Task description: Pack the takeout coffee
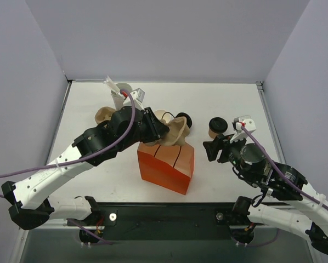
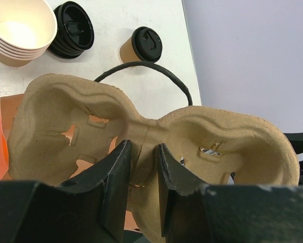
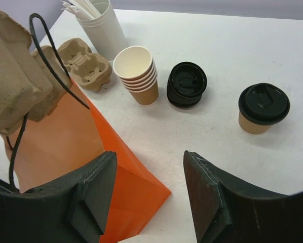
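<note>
The takeout coffee [image 1: 216, 127], a tan cup with a black lid, stands on the table right of the orange paper bag [image 1: 167, 167]. It also shows in the left wrist view [image 2: 141, 46] and the right wrist view [image 3: 263, 107]. My left gripper [image 1: 163, 131] is shut on the middle ridge of a two-cup cardboard carrier [image 2: 151, 126] and holds it over the bag's open top. My right gripper [image 3: 149, 192] is open and empty, high over the table beside the bag [image 3: 90, 152], with the coffee ahead and to its right.
A stack of lidless cups [image 3: 136, 75], a pile of black lids [image 3: 187, 85], a stack of spare carriers [image 3: 85, 63] and a white tub of stirrers [image 3: 102, 25] stand behind the bag. The bag's black cord handle [image 2: 156, 76] arches over the held carrier.
</note>
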Tool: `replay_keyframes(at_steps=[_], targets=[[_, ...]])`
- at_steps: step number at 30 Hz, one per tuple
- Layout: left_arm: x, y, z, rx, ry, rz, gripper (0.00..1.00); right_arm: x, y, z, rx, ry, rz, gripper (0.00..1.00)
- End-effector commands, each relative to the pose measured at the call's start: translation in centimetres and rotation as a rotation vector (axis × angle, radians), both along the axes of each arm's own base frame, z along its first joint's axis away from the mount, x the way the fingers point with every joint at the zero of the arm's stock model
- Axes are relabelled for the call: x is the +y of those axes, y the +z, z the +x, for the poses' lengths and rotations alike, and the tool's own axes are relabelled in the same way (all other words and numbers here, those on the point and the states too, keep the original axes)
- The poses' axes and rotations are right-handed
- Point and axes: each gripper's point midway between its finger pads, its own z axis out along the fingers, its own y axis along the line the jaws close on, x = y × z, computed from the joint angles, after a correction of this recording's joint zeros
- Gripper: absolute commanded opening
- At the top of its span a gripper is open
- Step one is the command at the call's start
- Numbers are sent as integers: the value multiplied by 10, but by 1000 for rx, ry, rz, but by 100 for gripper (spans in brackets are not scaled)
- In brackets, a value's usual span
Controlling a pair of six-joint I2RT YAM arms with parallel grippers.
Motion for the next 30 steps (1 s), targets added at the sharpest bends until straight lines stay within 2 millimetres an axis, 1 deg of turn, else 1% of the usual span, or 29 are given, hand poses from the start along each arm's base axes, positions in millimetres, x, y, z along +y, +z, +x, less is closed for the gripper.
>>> replay_keyframes(at_steps=[1, 3, 6, 7, 8, 9, 10, 11, 14, 15, 20, 23, 24, 29, 30], targets=[[5, 22, -7, -40, -37, -4, 28, 13, 21, -9, 0, 79, 77, 54], [7, 23, -12, -38, -55, 3, 28, 17, 20, -11, 19, 85, 104, 54], [9, 26, -16, -42, -69, -4, 28, 28, 19, -19, 58, 139, 140, 52], [9, 28, -17, -43, -74, -9, 28, 34, 21, -21, 66, 165, 145, 52], [9, 28, -17, -41, -73, -15, 28, 46, 22, -32, 88, 252, 155, 52], [9, 32, -19, -47, -79, -28, 28, 52, 23, -36, 76, 310, 141, 52], [9, 32, -19, -46, -79, -32, 28, 61, 20, -42, 80, 367, 136, 52], [9, 33, -20, -46, -80, -36, 28, 70, 25, -47, 66, 421, 162, 52], [10, 34, -21, -47, -82, -41, 28, 83, 27, -51, 33, 494, 183, 54], [12, 34, -21, -46, -81, -40, 28, 89, 28, -55, 27, 534, 192, 55], [15, 34, -22, -51, -73, -43, 28, 105, 30, -51, 7, 569, 199, 55], [16, 33, -22, -50, -67, -40, 28, 113, 31, -54, 11, 599, 200, 54], [16, 33, -21, -49, -65, -39, 28, 115, 28, -54, 14, 601, 196, 54], [16, 32, -20, -49, -59, -35, 28, 121, 29, -54, -18, 620, 208, 47], [16, 32, -20, -49, -58, -35, 28, 123, 29, -56, -23, 632, 204, 42]])
